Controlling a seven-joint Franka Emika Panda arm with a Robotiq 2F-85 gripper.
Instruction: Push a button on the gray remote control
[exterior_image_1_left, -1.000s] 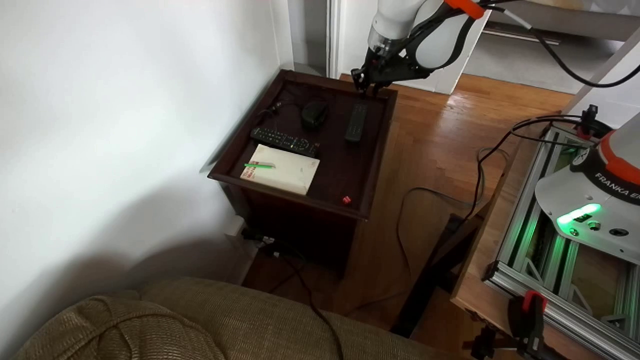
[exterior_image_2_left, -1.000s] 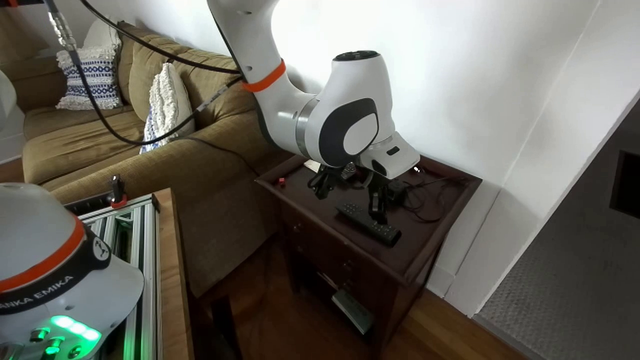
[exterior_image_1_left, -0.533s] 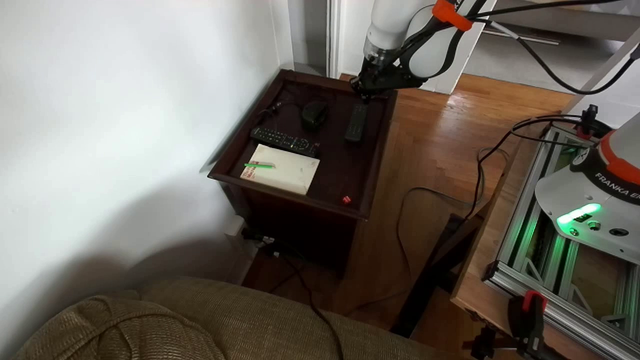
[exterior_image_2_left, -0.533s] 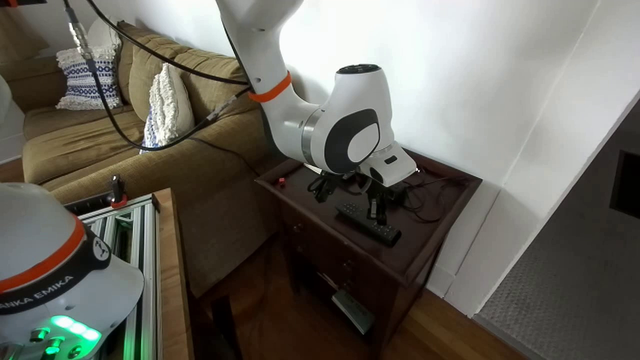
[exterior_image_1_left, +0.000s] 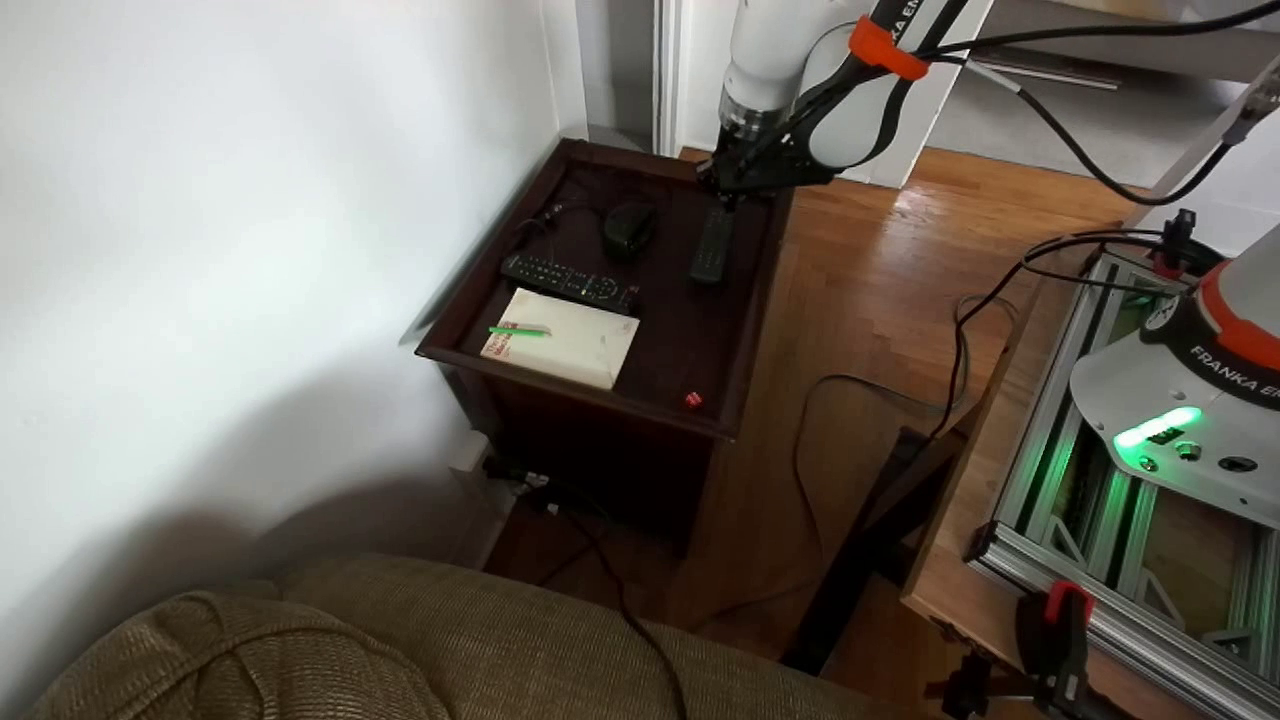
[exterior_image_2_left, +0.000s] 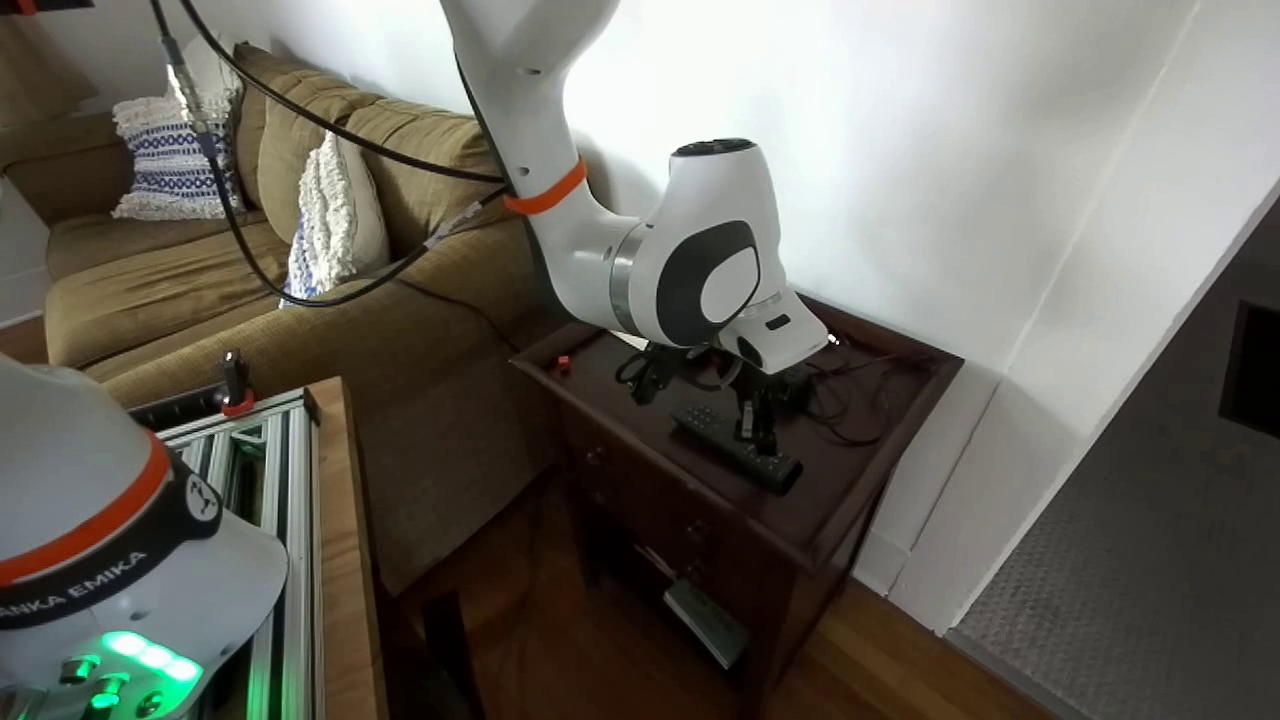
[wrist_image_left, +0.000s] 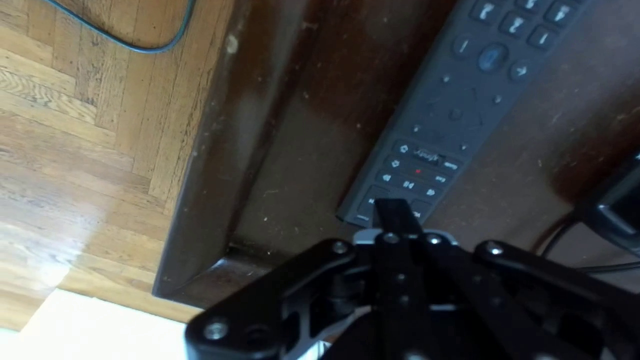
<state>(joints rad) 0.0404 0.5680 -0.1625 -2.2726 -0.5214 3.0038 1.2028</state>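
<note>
The gray remote control (wrist_image_left: 447, 117) is a slim dark bar with rows of buttons. It lies on the dark wooden side table (wrist_image_left: 295, 195) and also shows in both exterior views (exterior_image_1_left: 711, 250) (exterior_image_2_left: 714, 432). My gripper (wrist_image_left: 398, 210) is shut, with nothing held between its fingertips. In the wrist view the fingertips cover part of the buttons at the remote's near end. In both exterior views the gripper (exterior_image_1_left: 728, 200) (exterior_image_2_left: 766, 445) points down at that end of the remote. I cannot tell whether the fingertips touch a button.
A second, black remote (exterior_image_1_left: 570, 284) lies beside a pale booklet (exterior_image_1_left: 570, 350) with a green pen (exterior_image_1_left: 518, 331) on it. A chunky black device (exterior_image_1_left: 628, 230) with cables stands near the gray remote. A small red die (exterior_image_1_left: 693, 400) lies near a corner. The table has a raised rim.
My gripper has come down onto or just above the end of the gray remote, moving slightly toward the table's middle. The remote and other objects have not visibly moved.
</note>
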